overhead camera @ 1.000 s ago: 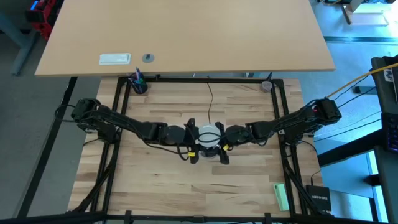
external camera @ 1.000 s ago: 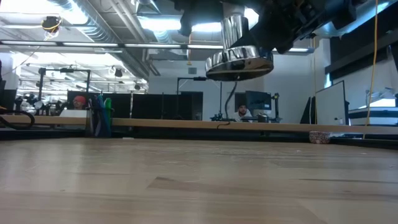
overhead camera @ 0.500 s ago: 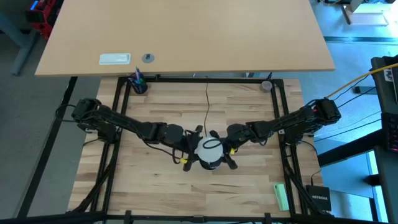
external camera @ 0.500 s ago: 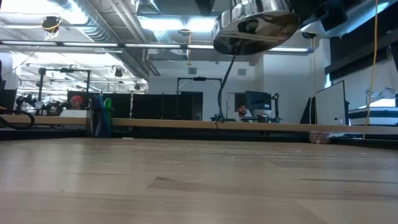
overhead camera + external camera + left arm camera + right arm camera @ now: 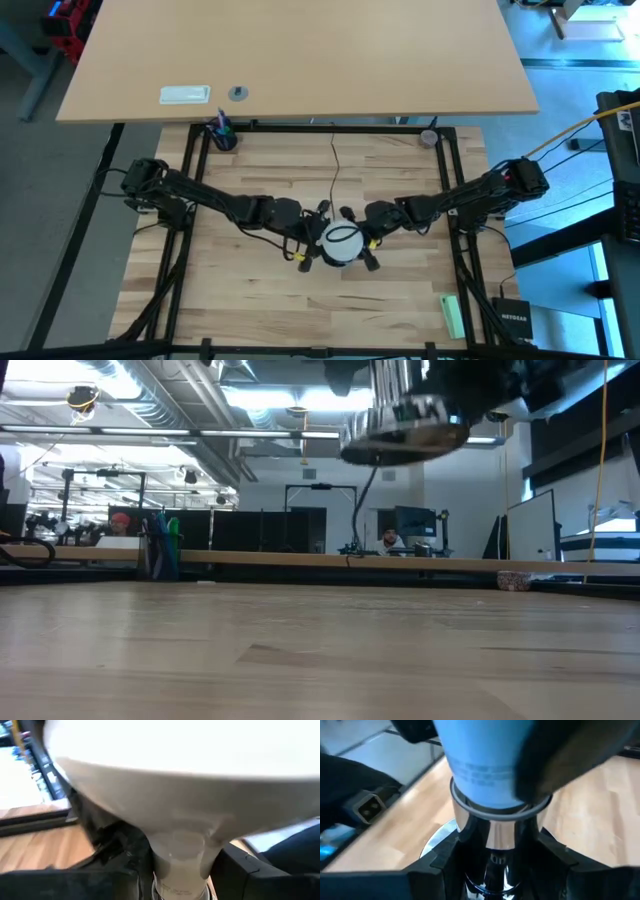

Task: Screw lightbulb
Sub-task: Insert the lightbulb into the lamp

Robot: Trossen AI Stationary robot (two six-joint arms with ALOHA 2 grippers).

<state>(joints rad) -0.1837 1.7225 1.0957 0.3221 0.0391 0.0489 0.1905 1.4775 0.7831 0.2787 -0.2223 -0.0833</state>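
Observation:
The frosted white lightbulb hangs in mid-air over the table's middle, its dome up. In the left wrist view the dome fills the top and narrows to a neck. Below it is the silver socket. The socket's round base shows from beneath, clear of the table. My left gripper comes from the left and is shut on the bulb. My right gripper comes from the right and is shut on the socket. Where bulb and socket join shows between the fingers. My left gripper pinches the bulb's narrow neck between its two fingers, below the dome. It comes roughly level from the table's left. The bulb stands about upright, lifted clear of the table. My right gripper pinches the socket's silver stem between its two fingers, just under the bulb's printed neck. It comes roughly level from the table's right. The socket is lifted clear, its round base lowest and slightly tilted.
The socket's thin black cord runs toward the far edge and hangs slack. A pen cup stands at the far left corner, a small roll at the far right, and a green object lies near right.
Both grippers have rolled about their wrists while keeping hold. The bulb and socket have shifted toward the table's near edge. In the low view the socket's base has risen a little and now sits tilted instead of level.

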